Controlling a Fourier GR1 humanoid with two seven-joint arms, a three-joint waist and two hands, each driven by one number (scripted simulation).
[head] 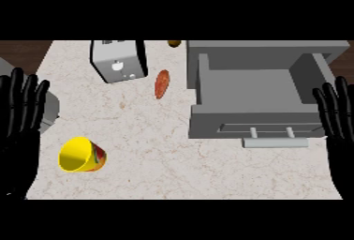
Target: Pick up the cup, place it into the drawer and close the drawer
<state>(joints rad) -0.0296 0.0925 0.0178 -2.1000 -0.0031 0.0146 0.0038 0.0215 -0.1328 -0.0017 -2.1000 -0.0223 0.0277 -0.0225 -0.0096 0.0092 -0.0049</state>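
Note:
A yellow cup (81,155) with a red band stands upright on the counter at the lower left, its mouth facing up. The grey drawer (256,89) stands pulled open at the right, its inside bare, with a bar handle (274,142) on its front. My left hand (21,110) rests open at the left edge, fingers up, above and left of the cup. At the right edge my right hand (336,115) rests open, fingers up, beside the drawer's front corner. Neither hand touches anything.
A grey toaster (119,61) stands at the back left. An orange-red elongated vegetable (162,84) lies between the toaster and the drawer. A small brown object (173,43) sits at the back edge. A light grey object (48,110) shows partly behind my left hand.

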